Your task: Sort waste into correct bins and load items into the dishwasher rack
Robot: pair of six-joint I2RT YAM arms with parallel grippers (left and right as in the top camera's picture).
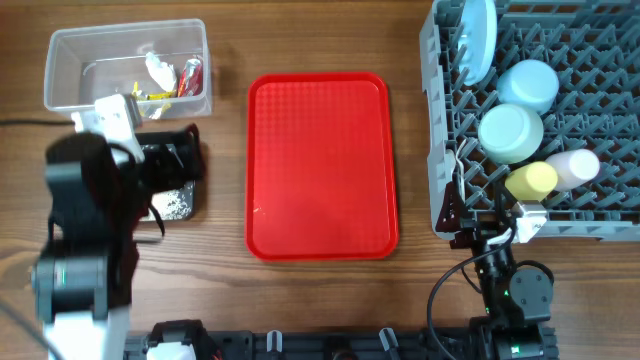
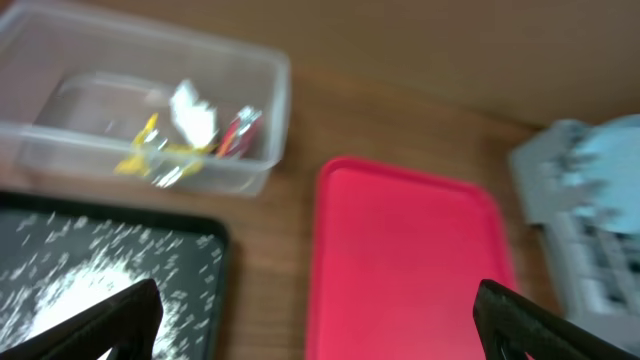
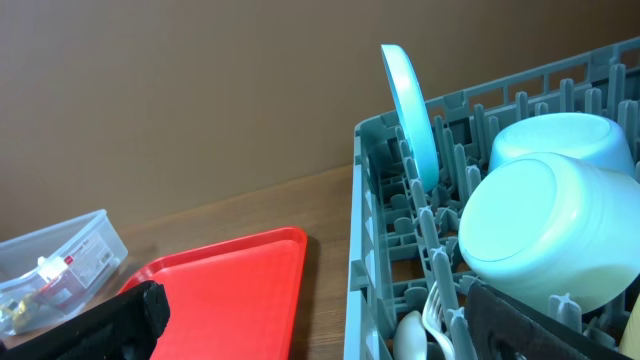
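The clear tub (image 1: 60, 70) at the back left holds white tissue (image 1: 158, 70) and yellow and red wrappers (image 1: 189, 77); it also shows in the left wrist view (image 2: 270, 110). The black tray (image 1: 185, 205) with white rice (image 2: 80, 285) lies partly under my left arm. My left gripper (image 2: 315, 325) is open and empty above it. The grey rack (image 1: 440, 120) at the right holds the blue plate (image 1: 478, 40), two bowls (image 1: 528, 84), a yellow cup (image 1: 531, 180), a white cup (image 1: 575, 165), and the fork and spoon (image 3: 425, 325). My right gripper (image 3: 310, 320) is open and empty at the rack's front left corner.
A flat red serving tray (image 1: 320, 165) lies bare in the middle of the wooden table, between the bins and the rack. Cables run along the front edge by the arm bases.
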